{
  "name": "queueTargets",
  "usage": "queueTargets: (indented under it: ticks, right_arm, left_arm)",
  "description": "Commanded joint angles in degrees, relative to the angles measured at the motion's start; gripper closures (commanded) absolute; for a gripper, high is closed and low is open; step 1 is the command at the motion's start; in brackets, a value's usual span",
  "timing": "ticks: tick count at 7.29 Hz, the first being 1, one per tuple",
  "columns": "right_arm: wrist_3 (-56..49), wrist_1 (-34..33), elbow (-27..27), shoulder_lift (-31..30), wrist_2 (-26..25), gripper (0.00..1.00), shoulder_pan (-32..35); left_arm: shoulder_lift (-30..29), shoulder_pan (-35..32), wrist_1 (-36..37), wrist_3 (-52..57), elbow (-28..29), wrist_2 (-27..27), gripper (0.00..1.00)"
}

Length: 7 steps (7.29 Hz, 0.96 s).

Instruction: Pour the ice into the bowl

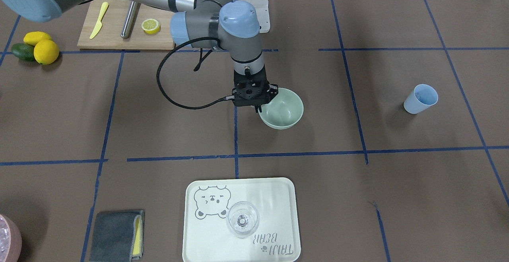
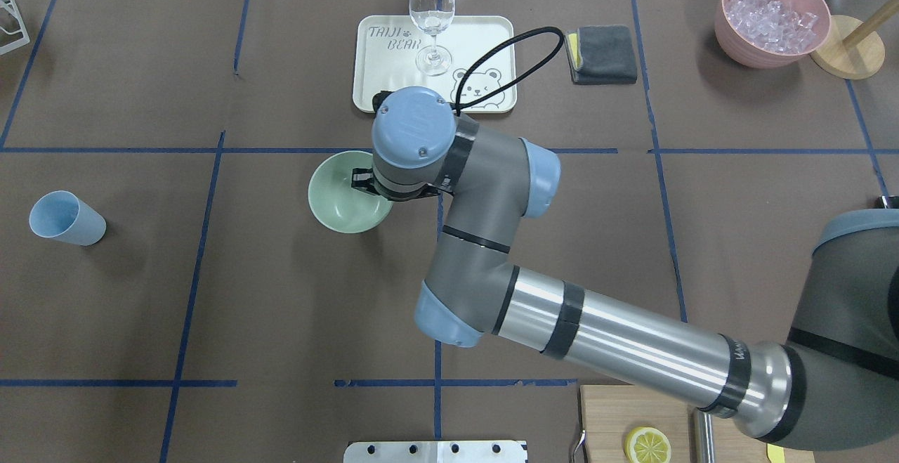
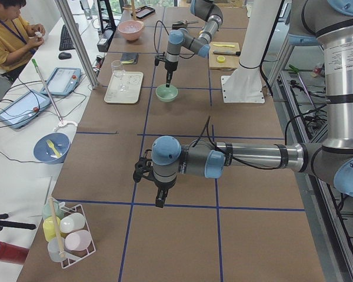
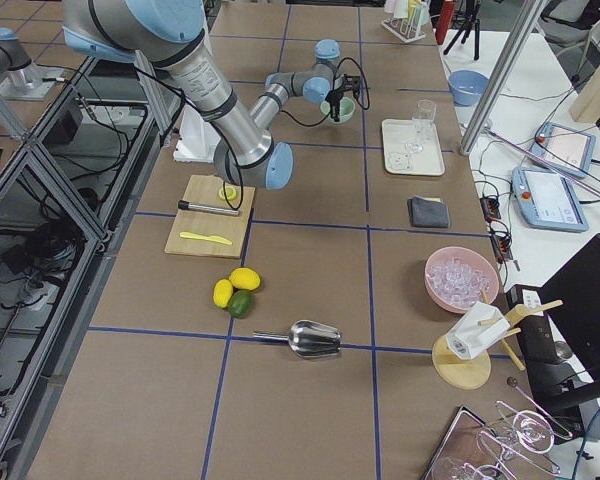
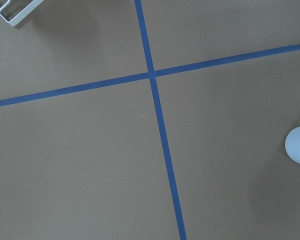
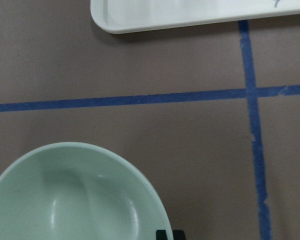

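The pale green bowl is held by my right gripper above the table near its middle and looks empty; it also shows in the overhead view and the right wrist view. My right gripper points straight down at the bowl's rim, its two fingertips close together on either side of the rim. The ice lies heaped in a pink container at the far right corner, away from both grippers. My left gripper hangs over bare table at the left end; I cannot tell whether it is open or shut.
A pale tray with a clear stemmed glass stands beyond the bowl. A grey cloth lies beside it. A light blue cup lies at the left. A metal scoop, lemons and a cutting board are on my right.
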Motion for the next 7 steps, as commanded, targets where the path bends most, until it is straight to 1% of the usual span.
queueTargets:
  ticks: [1,3,4,5,6,7]
  right_arm:
    - [1.12,0.07,-5.16,4.58,-0.13,1.0,-3.04]
    - [0.86,0.42,-6.12,4.23,-0.57,1.0,-3.49]
    - [0.94,0.6,-6.13,4.14,-1.26,0.17,-3.49]
    - [0.77,0.77,-5.6,4.32,-2.84,0.0,-3.23]
    - [0.24,0.16,-3.25,4.06,-2.24,0.0,-1.05]
    - [-0.8,-1.58,-1.75,3.36,0.55,0.0,2.71]
  left_arm:
    - [0.09,0.0,-0.12,0.0,0.05,0.0,0.0]
    - [0.09,0.0,-0.12,0.0,0.14,0.0,0.0]
    - [0.0,0.0,-0.21,0.0,0.14,0.0,0.0]
    - [0.0,0.0,-0.21,0.0,0.14,0.0,0.0]
    - [0.0,0.0,-0.21,0.0,-0.04,0.0,0.0]
    - [-0.17,0.0,-0.38,0.0,-0.04,0.09,0.0]
